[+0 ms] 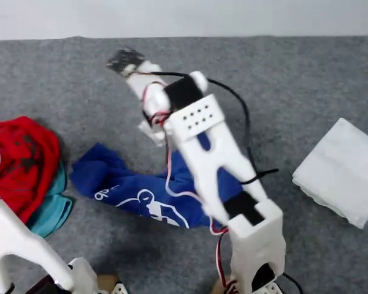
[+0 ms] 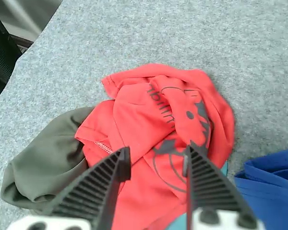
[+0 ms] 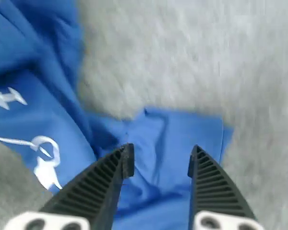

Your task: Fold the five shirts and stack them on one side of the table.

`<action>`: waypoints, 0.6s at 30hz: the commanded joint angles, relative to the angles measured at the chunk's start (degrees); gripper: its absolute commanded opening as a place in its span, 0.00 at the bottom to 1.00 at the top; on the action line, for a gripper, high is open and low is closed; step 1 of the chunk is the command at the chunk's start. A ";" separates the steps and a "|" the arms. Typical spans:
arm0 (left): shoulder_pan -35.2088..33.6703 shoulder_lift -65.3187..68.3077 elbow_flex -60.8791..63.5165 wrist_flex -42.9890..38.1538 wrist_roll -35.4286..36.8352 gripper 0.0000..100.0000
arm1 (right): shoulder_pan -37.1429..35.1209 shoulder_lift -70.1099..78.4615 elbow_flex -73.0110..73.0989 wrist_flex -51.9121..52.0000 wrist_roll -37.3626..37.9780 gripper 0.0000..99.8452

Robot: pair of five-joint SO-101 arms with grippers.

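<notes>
A crumpled blue shirt (image 1: pixel 138 193) with white print lies mid-table. My right gripper (image 3: pixel 161 153) hangs open well above one of the blue shirt's (image 3: pixel 153 139) edges, nothing between its fingers. In the high view the right arm (image 1: pixel 214 159) stretches over that shirt. A red shirt (image 1: pixel 18 156) sits bunched at the left on a teal shirt (image 1: pixel 52 211). My left gripper (image 2: pixel 156 155) is open above the red shirt (image 2: pixel 168 115), holding nothing. An olive shirt (image 2: pixel 43 163) lies against the red one. A folded white shirt (image 1: pixel 343 171) rests at the right.
Grey felt table (image 1: pixel 294 92) has bare room at the back and between the blue and white shirts. The left arm (image 1: pixel 15 242) rises from the front left corner. Dark cables (image 1: pixel 245 122) trail along the right arm. The table's edge (image 2: pixel 36 40) runs near the olive shirt.
</notes>
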 commanded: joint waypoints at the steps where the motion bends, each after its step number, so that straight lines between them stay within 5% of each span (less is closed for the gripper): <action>1: 0.09 -1.58 0.66 0.44 -0.35 0.19 | 3.74 -1.27 4.31 2.15 -0.62 0.18; 18: 5.36 -1.67 5.67 0.35 -0.44 0.19 | 2.51 21.85 -10.11 1.54 -0.70 0.18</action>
